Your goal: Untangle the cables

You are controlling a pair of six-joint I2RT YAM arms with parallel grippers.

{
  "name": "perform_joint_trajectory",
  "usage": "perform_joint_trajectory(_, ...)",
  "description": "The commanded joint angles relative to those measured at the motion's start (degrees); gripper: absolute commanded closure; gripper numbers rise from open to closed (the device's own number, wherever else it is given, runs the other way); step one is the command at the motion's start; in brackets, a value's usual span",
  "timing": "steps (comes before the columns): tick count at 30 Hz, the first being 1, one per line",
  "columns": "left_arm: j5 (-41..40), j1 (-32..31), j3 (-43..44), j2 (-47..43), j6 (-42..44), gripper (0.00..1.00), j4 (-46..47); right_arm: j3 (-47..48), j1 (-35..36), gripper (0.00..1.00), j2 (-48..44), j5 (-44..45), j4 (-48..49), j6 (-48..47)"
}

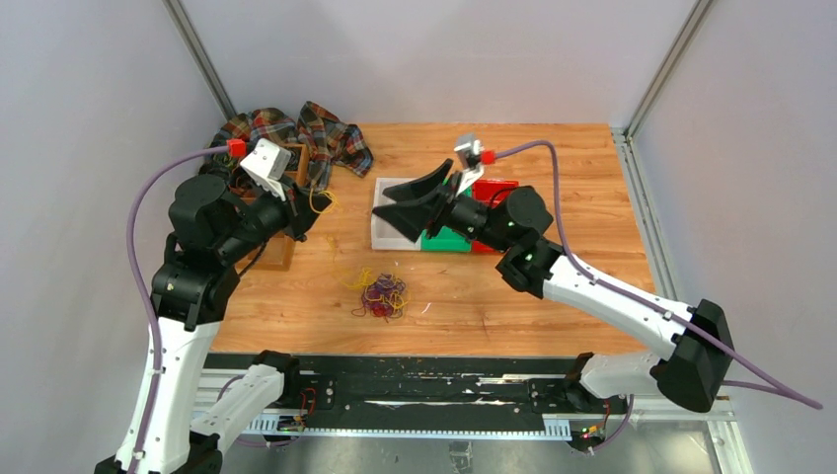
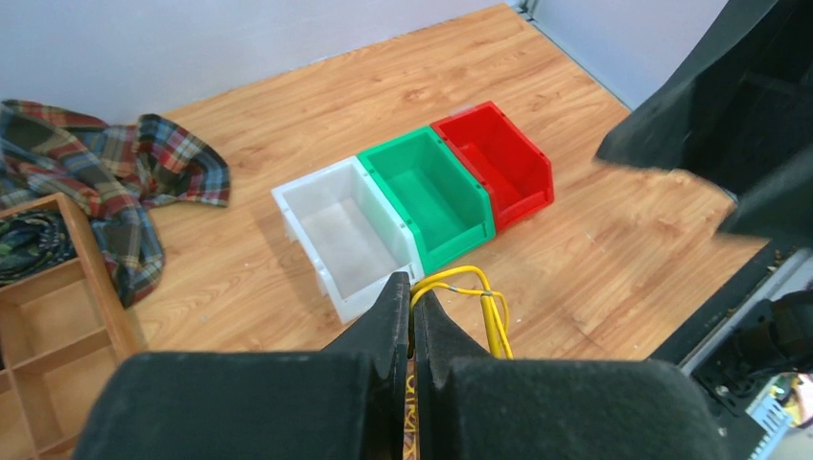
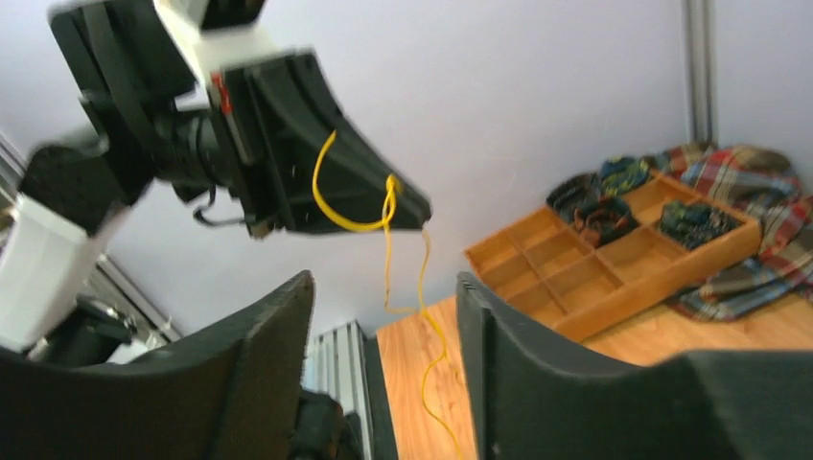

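Left gripper (image 2: pixel 412 287): jaws pinched a yellow cable (image 2: pixel 494 321). Right gripper (image 3: pixel 383 280): jaws stood spread near its hanging tail. A misjudged closure could have missed the thin strand or tugged it loose.

The left arm, black at the joints with white links, rises from the near left corner of the wooden tabletop (image 1: pixel 592 197) and folds its wrist over the tabletop's left side. Its left gripper (image 2: pixel 412 292) has its black jaws pressed together, pinching a thin yellow wire strand (image 2: pixel 494 326) at the tips, above the tabletop. The right arm reaches from the tabletop's near right corner toward its middle, forearm high and wrist turned toward the left arm. The right gripper (image 3: pixel 383 297) holds its black jaws spread wide apart.
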Motion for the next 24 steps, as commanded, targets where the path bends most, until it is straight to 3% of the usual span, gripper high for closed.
perform_joint_trajectory(1, 3.2, 0.0, 1.7, 0.6, -2.7, 1.0, 0.0, 2.3, 6.8, 0.39, 1.7, 5.1, -7.6, -12.7)
perform_joint_trajectory(3, 3.2, -0.1, 2.0, 0.6, -3.6, 1.0, 0.1, 3.8, 8.6, 0.32, 3.6, 7.4, -8.7, -14.8)
perform_joint_trajectory(10, 2.8, -0.1, 2.7, 0.2, -4.6, 0.99, 0.0, 9.9, 12.9, 0.3, 8.8, 18.2, -13.2, -20.7)
perform_joint_trajectory(16, 3.4, -0.1, 2.9, 0.0, -5.8, 0.99, 0.0, 12.7, 14.3, 0.4, 11.6, 30.0, -14.5, -23.9)
perform_joint_trajectory(18, 3.8, 0.0, 2.8, -0.2, -6.1, 1.0, 0.0, 14.1, 14.5, 0.52, 12.6, 32.9, -14.8, -24.9)
perform_joint_trajectory(23, 4.4, -0.1, 2.6, -0.7, -5.0, 1.0, -1.0, 13.9, 14.7, 0.98, 11.2, 37.7, -14.1, -28.1)
perform_joint_trajectory(24, 4.3, 0.0, 2.4, -1.0, -4.6, 1.0, -1.2, 12.7, 14.7, 0.99, 10.3, 37.9, -13.3, -28.3)
